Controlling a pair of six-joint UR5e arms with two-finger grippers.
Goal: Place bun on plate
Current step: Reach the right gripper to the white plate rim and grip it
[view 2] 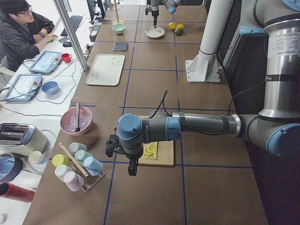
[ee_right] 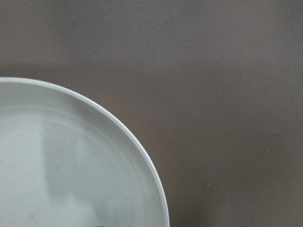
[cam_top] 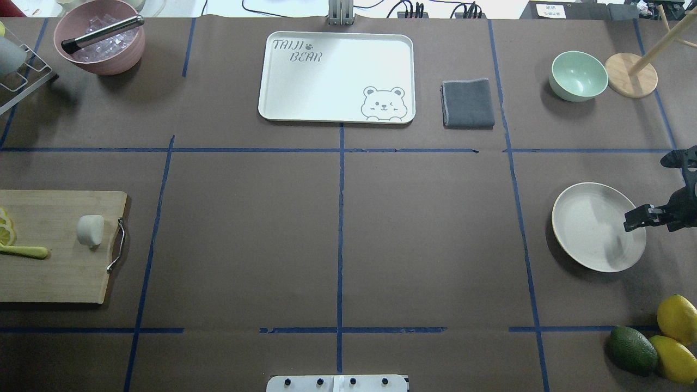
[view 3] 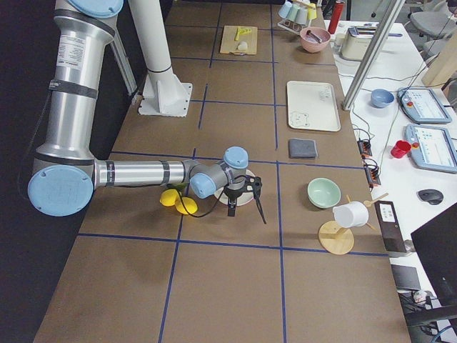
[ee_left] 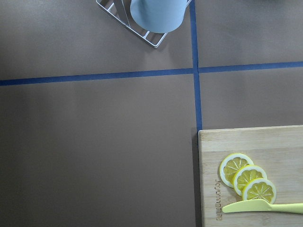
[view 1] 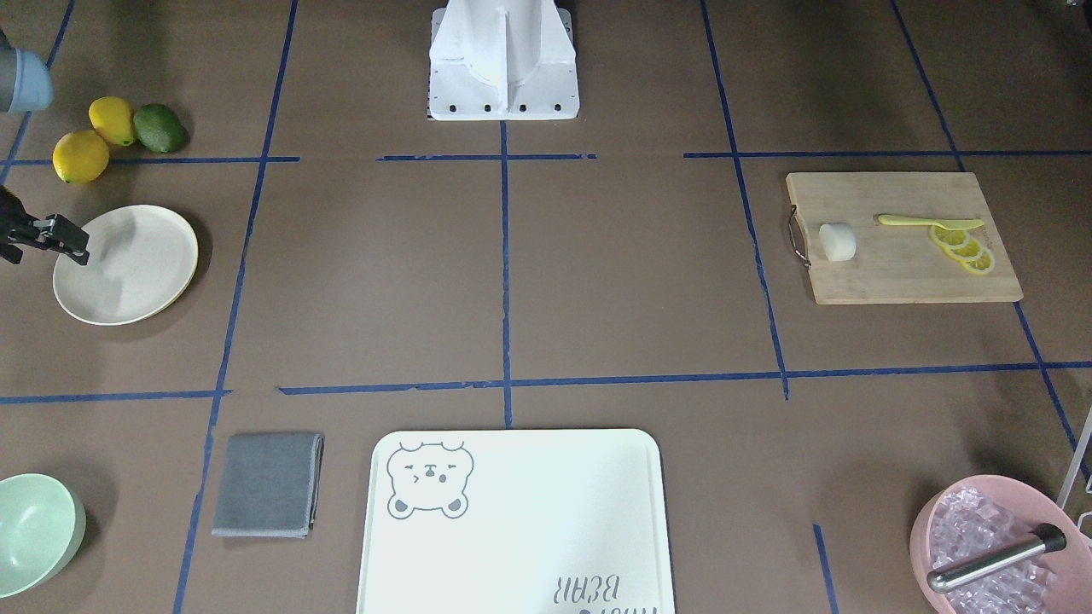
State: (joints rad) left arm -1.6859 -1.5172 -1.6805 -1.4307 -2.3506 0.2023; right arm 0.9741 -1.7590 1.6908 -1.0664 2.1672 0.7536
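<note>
We cannot tell how wide the left gripper (view 2: 132, 169) or right gripper (cam_top: 633, 218) stands. With the bun (cam_top: 90, 230) far left of the plate (cam_top: 582, 231), a loose grasp may drop it.

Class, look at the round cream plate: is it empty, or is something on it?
Empty. The plate shows only bare surface and a shadow; the bun lies on the cutting board across the table.

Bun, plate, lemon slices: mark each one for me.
bun (view 1: 837, 242), exterior front-facing view, middle of its white body.
plate (view 1: 141, 269), exterior front-facing view, bare inner surface.
lemon slices (view 1: 962, 247), exterior front-facing view, the middle slice of the row.
</note>
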